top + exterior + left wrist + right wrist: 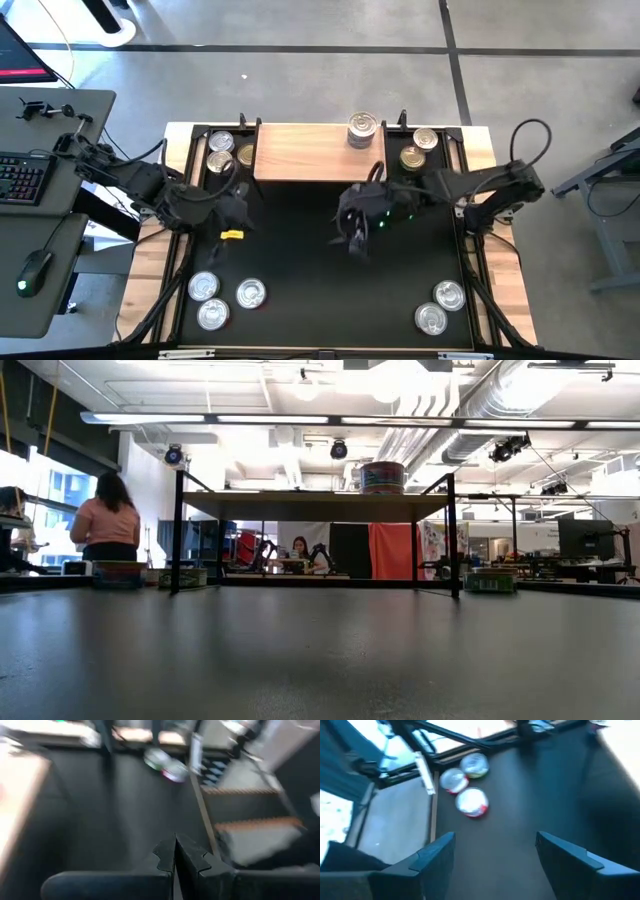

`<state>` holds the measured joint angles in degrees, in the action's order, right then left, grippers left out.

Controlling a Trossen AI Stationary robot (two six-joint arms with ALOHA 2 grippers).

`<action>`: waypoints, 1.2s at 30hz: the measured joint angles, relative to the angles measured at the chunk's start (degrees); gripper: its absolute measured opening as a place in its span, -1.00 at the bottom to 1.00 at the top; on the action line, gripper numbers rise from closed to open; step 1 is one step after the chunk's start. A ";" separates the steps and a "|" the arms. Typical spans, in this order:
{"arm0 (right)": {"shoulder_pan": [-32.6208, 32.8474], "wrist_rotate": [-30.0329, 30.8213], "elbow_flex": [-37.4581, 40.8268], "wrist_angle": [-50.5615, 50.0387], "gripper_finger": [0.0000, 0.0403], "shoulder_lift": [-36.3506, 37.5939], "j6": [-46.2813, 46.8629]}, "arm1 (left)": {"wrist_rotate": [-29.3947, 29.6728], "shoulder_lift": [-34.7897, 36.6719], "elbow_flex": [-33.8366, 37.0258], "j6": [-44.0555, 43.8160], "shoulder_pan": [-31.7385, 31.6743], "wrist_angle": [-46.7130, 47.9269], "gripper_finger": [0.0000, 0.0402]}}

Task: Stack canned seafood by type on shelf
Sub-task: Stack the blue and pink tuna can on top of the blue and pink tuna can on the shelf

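Note:
The shelf (310, 150) stands at the mat's far edge, and a stack of tins (362, 130) (382, 477) rests on its right part. More silver- and gold-lidded tins lie on the mat: left of the shelf (220, 150), right of it (418, 148), at the near left (222, 298) (467, 785) and at the near right (440, 306). My left gripper (235, 210) (175, 855) hovers shut over the mat's left middle. My right gripper (352, 238) (495, 855) hangs open over the mat's centre, below the shelf's right end. Neither shows in the low view.
A black mat (300, 260) covers the table inside a black frame (470, 250). A small yellow piece (231, 235) sits by my left gripper. A desk with keyboard and mouse (30, 200) stands to the left. People are in the room behind (105, 520).

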<state>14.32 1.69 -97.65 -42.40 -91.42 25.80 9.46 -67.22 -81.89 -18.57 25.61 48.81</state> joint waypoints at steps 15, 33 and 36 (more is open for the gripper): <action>-0.77 5.33 0.00 -6.75 0.27 -2.04 2.31 | 3.16 6.41 18.81 -35.42 3.93 8.27 -1.00; -1.57 -7.78 25.86 -4.32 -0.91 6.28 3.42 | 2.09 4.24 26.36 -63.83 8.49 12.94 -1.00; -1.38 -8.40 31.29 2.51 -0.97 9.56 9.19 | 6.65 8.58 25.08 -60.93 1.92 15.13 -1.00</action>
<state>12.94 -6.71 -66.35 -39.90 -81.86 34.98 16.11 -58.64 -56.81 -79.50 27.52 63.94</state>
